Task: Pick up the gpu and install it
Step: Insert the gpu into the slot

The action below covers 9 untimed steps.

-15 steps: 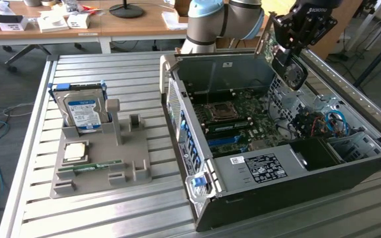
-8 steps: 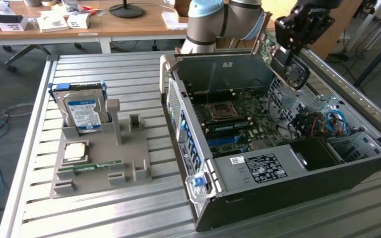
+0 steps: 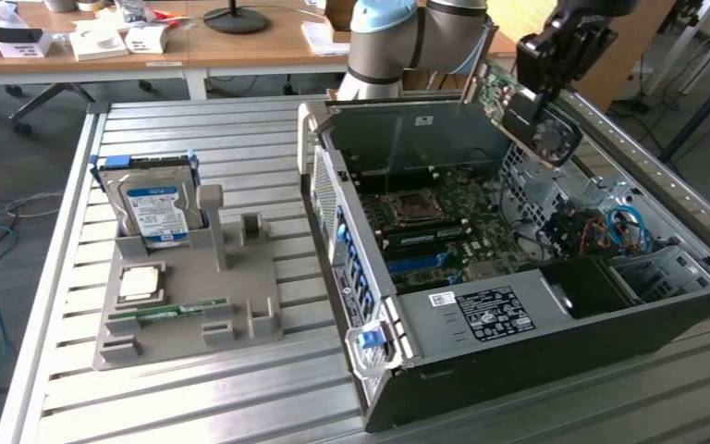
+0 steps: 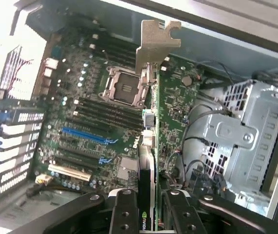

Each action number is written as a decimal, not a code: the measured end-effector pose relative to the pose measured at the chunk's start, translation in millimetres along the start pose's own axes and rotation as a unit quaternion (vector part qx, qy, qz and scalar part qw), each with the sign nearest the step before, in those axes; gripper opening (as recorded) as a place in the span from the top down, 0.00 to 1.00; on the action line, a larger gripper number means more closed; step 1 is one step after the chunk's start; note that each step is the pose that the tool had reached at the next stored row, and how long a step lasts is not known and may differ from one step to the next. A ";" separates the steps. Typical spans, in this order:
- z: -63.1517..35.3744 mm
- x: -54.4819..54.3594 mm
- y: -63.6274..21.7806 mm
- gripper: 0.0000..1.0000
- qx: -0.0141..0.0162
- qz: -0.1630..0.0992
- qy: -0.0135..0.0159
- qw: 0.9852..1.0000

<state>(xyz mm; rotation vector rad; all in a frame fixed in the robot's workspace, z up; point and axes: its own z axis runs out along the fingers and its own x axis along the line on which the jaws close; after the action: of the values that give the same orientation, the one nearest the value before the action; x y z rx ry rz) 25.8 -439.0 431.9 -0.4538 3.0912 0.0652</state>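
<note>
My gripper (image 3: 550, 57) is shut on the gpu (image 3: 518, 104), a dark card with a round fan and a metal end bracket. It hangs tilted above the far side of the open computer case (image 3: 454, 319). In the wrist view the gpu (image 4: 148, 146) shows edge-on between the black fingers (image 4: 124, 209). Its grey bracket (image 4: 156, 44) points away from the gripper (image 4: 151, 212), over the motherboard (image 4: 95, 107). The card is in the air, clear of the board. A blue expansion slot (image 4: 87, 136) lies on the board beside the card's line.
On the exterior view's left a grey fixture (image 3: 182, 296) holds a silver hard drive (image 3: 155, 208), a processor chip (image 3: 141, 282) and a green memory stick (image 3: 182, 308). Inside the case a metal drive cage (image 4: 246, 136) and loose cables (image 3: 614, 231) stand close to the card.
</note>
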 end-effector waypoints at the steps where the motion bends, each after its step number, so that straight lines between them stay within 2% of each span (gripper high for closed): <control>1: 0.0 0.0 0.0 0.74 0.000 -0.008 0.000 1.000; 4: 0.0 0.0 0.0 0.74 0.000 -0.031 0.001 1.000; 5: 0.0 0.0 0.0 0.74 0.000 -0.047 0.002 0.999; 9: 0.1 0.0 0.0 0.74 -0.001 -0.078 0.003 0.997</control>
<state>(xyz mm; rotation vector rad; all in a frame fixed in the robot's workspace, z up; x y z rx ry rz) 25.8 -438.9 431.8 -0.6953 3.0497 0.0642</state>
